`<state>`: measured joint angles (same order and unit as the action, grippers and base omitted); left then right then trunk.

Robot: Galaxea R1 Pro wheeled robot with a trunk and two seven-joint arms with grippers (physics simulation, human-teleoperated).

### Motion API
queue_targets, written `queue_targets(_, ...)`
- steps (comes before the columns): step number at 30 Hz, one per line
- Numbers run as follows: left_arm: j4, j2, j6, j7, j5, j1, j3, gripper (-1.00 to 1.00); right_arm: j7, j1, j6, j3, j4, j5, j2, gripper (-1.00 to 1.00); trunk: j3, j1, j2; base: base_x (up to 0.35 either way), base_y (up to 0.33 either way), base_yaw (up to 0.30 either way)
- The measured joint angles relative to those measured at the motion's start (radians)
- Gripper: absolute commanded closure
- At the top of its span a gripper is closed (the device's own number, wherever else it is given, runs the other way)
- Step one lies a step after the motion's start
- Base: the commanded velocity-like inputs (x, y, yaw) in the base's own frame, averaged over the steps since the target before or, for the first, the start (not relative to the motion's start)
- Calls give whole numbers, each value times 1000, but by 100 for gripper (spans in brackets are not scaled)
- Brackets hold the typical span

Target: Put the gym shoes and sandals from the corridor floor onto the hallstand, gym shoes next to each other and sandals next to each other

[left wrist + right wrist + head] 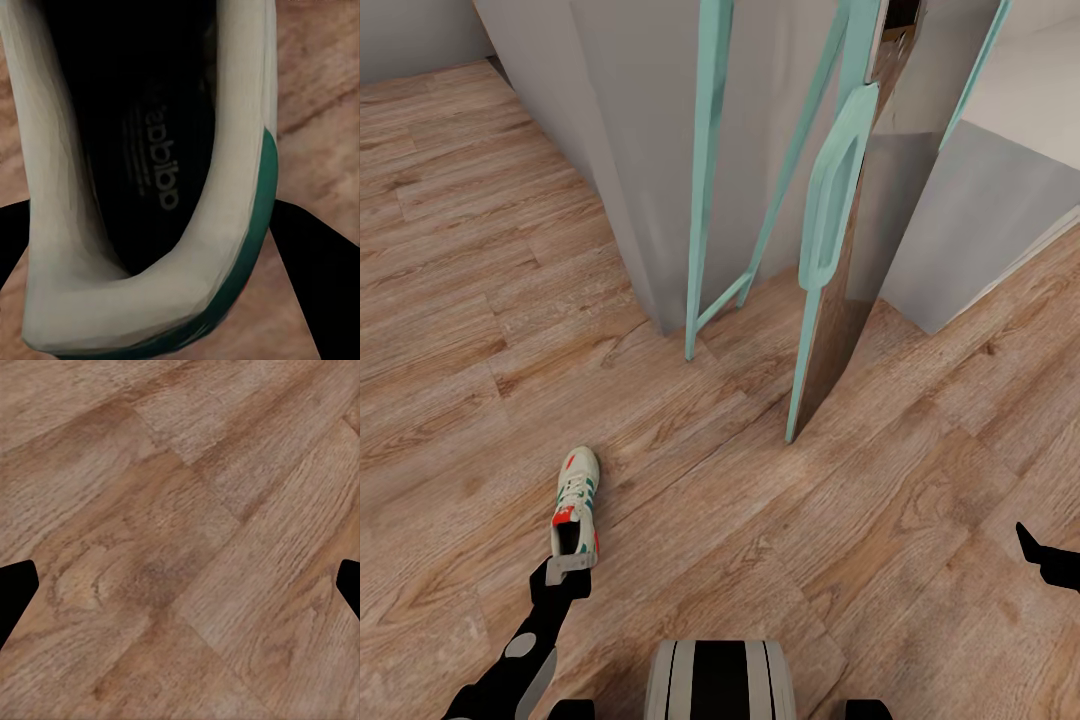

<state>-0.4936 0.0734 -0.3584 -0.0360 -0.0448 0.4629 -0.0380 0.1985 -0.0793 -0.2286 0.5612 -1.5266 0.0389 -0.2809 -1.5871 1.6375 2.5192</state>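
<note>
In the lower left of the head view, the black left gripper (pixel 568 570) sits right at the heel of a single white lace-up gym shoe with green side stripes and a red-orange tongue patch (pixel 576 512), its fingers closed onto the heel collar. The left wrist view bears this out: the cream heel rim with its green stripe (pixel 150 300) runs between two dark finger shapes at the lower corners, and the dark insole lies just beyond. Whether the shoe is off the light brown wood-plank corridor floor (pixel 880 560) or resting on it, I cannot tell. The shoe's long axis runs from the gripper up the frame, toe pointing towards the pale grey-white panels (pixel 630 150) at upper centre, which may belong to the hallstand, though I cannot confirm this. A teal-framed leaning mirror (pixel 840 220) stands in front of those panels. The right gripper (pixel 1048 556) shows at the right edge, well apart from the shoe; in its wrist view the fingertips (pixel 15 592) stand wide apart over bare planks, holding nothing. The left arm is clearly the nearer one.
</note>
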Motion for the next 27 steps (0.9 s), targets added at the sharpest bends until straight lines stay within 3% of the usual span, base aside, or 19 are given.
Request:
queue_targets(13, -1, 2, 0, -1, 0, 0, 0, 100, 1, 0, 1, 0, 1, 0, 0, -100, 0, 0, 0, 0, 0, 0)
queue_targets(27, -1, 3, 0, -1, 0, 0, -2, 100, 2, 0, 1, 0, 1, 0, 0, -100, 62, -6, -3, 0, 0, 0)
